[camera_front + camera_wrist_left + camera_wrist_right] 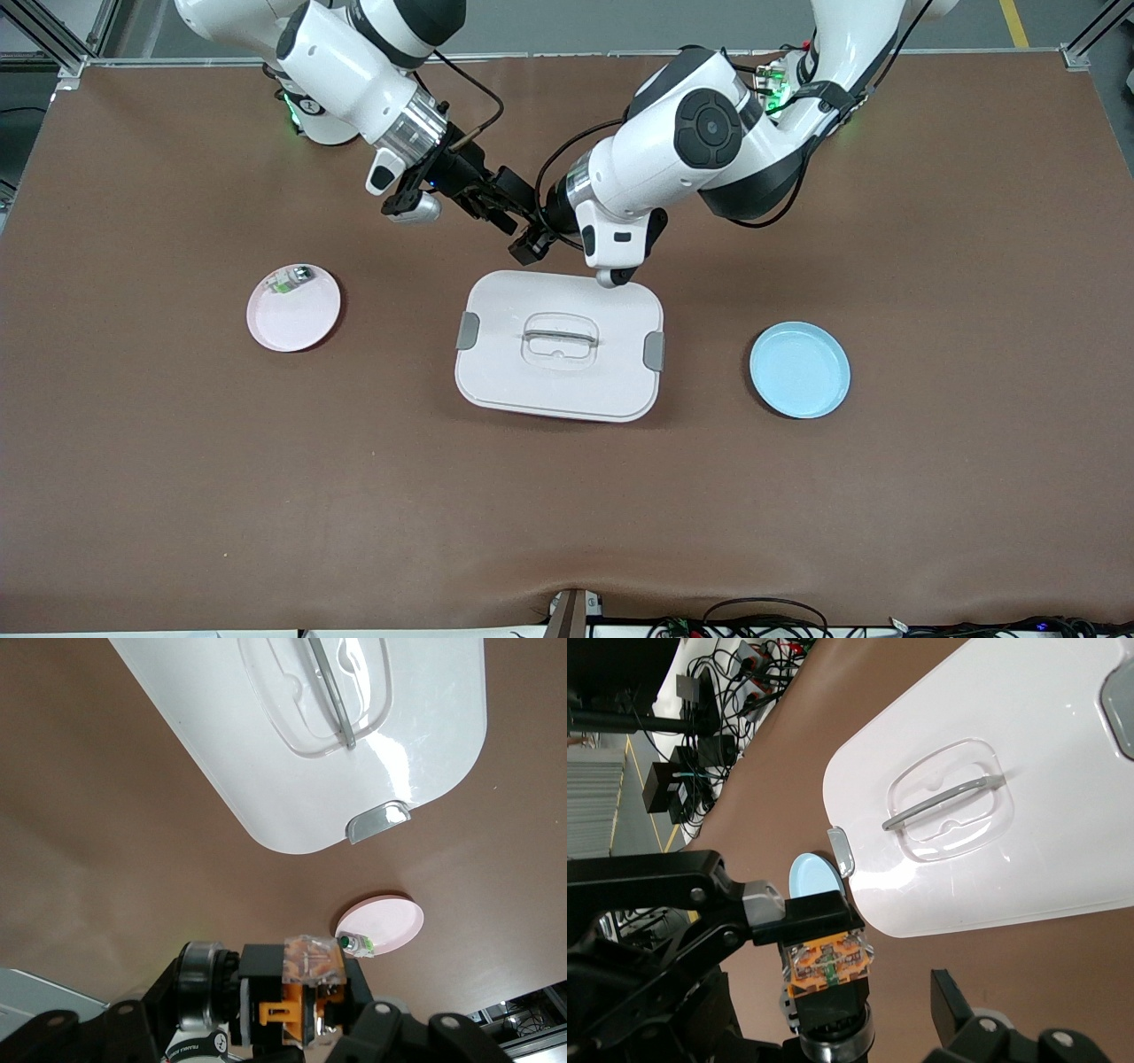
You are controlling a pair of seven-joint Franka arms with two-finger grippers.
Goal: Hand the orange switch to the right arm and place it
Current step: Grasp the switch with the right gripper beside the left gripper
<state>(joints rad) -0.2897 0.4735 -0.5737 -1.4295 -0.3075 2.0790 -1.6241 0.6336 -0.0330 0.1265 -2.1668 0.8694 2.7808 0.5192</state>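
Front view: left gripper (530, 241) and right gripper (496, 208) meet in the air just above the 12 o'clock edge of the white lidded box (560, 345). Pink plate (293, 307) sits at the box's 9 o'clock with a small whitish-green part (285, 283) on it; blue plate (800, 369) at 3 o'clock.

Left wrist view: left gripper (297, 1014) fingers clamped on the orange switch (288, 1010); box (310, 726) and pink plate (383, 924) visible below.

Right wrist view: switch (827, 970) held by the left gripper (793, 930); right gripper (833, 1010) fingers spread wide, one finger (952, 1001) apart from the switch. Blue plate (811, 875) peeks past the box (992, 797).
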